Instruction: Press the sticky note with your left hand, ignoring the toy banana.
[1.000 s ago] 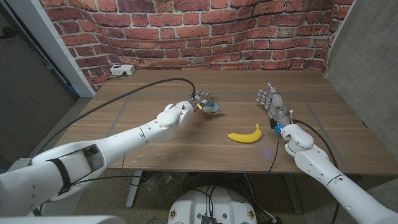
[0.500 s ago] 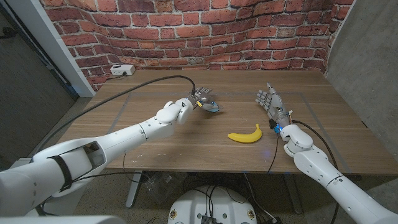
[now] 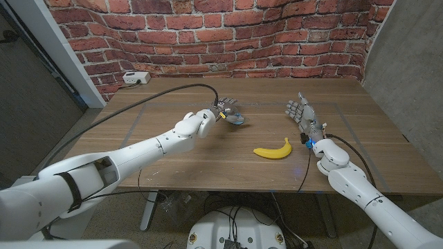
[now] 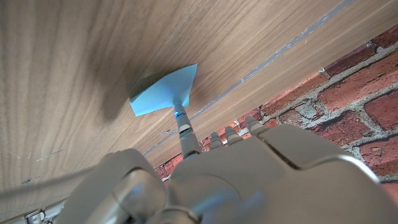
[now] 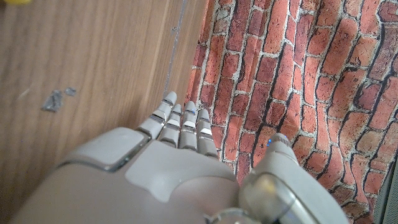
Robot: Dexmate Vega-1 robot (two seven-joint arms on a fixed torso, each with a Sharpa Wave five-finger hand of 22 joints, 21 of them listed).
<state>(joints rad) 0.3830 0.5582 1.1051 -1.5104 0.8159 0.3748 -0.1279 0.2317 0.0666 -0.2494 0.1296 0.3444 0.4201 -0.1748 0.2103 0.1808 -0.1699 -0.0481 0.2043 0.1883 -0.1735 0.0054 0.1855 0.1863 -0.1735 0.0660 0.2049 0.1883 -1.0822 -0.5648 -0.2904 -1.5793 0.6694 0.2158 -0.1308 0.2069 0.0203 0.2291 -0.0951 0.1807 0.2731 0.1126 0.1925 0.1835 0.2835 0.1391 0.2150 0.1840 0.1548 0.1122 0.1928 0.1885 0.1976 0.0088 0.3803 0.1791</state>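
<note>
The left robot hand has the blue sticky note stuck to one extended fingertip. The note hangs above the worktop, up-left of the toy banana. The right robot hand stands empty, fingers spread, just right of the banana.

The table is matt brown wood with a fine straight grain, and the blue sticky note above it looks like thin matt paper. The toy banana is smooth yellow plastic with a slight sheen. Both arms wear glossy white shells, the left hand looks like grey plastic, and the wall behind is rough red brick.
</note>
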